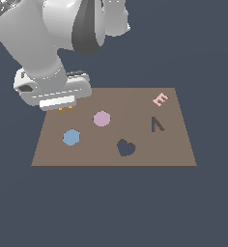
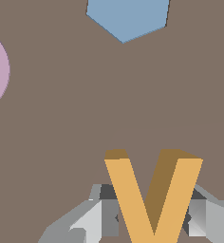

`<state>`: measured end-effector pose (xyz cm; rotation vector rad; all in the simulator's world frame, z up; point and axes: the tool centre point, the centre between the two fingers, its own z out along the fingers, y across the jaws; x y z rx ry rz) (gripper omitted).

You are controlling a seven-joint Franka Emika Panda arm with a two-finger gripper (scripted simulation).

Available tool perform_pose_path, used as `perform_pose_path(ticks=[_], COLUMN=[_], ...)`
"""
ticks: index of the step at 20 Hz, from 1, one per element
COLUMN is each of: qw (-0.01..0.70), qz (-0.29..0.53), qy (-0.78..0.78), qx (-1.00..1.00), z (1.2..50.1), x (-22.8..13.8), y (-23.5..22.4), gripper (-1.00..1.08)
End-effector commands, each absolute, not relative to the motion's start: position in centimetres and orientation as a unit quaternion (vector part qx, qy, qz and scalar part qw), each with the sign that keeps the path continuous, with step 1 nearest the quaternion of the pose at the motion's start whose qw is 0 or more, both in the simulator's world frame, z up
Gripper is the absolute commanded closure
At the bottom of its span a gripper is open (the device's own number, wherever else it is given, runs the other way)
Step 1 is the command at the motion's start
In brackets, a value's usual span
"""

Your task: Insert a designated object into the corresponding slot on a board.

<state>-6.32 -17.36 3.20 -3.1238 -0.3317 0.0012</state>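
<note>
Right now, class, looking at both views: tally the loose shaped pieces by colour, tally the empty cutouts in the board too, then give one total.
Orange pieces: 1, the caret
Pink pieces: 1, the letter E
Lilac pieces: 1, the round disc
Blue pieces: 1, the hexagon
Empty cutouts: 2, the caret-shaped slot and the heart cutout
Total: 6

Board (image 1: 111, 154): matt brown, smooth, untextured. Orange piece (image 2: 152, 194): flat matt colour. Arm casing (image 1: 34, 43): glossy white, plastic-looking.

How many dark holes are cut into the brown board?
2: a dark heart-shaped cutout near the flat brown rectangular board's front edge, and a dark caret-shaped cutout below the pink letter E.
</note>
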Motion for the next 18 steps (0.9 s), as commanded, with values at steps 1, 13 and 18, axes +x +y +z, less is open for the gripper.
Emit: perform_pose_path(ticks=[1, 13, 18], qw=[0.000, 0.000, 0.000], qz=[0.000, 0.000, 0.000], qy=[-0.106, -0.103, -0.100], qx=[-0.994, -0.995, -0.995], z=[3.5, 3.4, 3.5], x=[-6.3, -5.6, -4.8], y=[-17.4, -13.3, -8.8], gripper=[1.08, 1.08, 1.08])
